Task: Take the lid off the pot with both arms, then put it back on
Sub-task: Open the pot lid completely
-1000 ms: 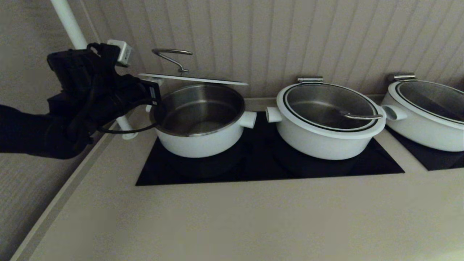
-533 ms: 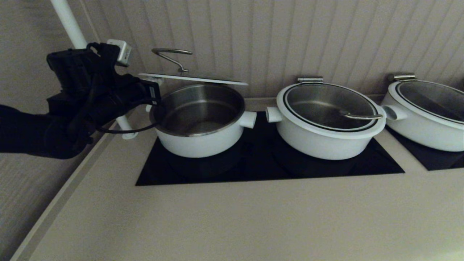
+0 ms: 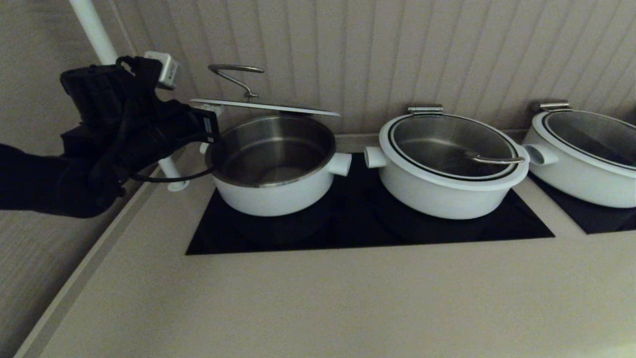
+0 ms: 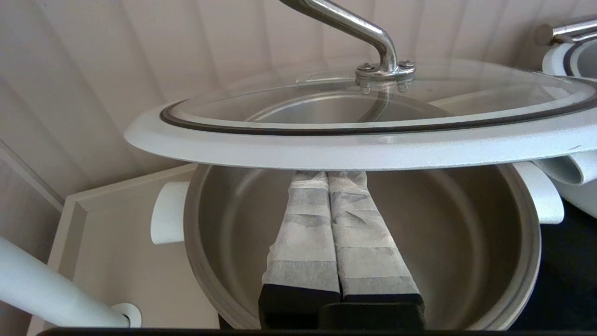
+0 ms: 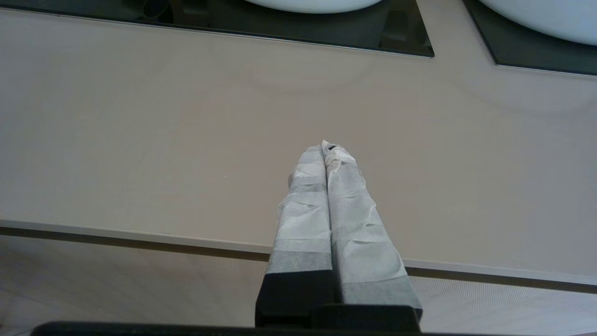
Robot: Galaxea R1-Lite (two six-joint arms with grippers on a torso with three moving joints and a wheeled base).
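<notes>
The lid [image 3: 263,107] hangs nearly level, slightly tilted, a little above the open leftmost pot [image 3: 276,196], its steel wire handle [image 3: 236,74] sticking up. My left gripper [image 3: 212,115] is shut, at the lid's left edge. In the left wrist view its taped fingers [image 4: 303,224] lie pressed together over the pot's steel inside [image 4: 466,242], and their tips [image 4: 329,173] go under the lid's white rim [image 4: 354,151], which rests on them. My right gripper [image 5: 325,148] is shut and empty above the bare counter near its front edge, out of the head view.
Two other white pots [image 3: 449,164] [image 3: 586,154] with lids on stand to the right on black cooktops [image 3: 367,223]. A ribbed wall is close behind. A white pole [image 3: 94,30] stands behind my left arm. Beige counter [image 3: 318,298] stretches in front.
My left arm and the lid's left edge have risen very slightly. The pots have not moved.
</notes>
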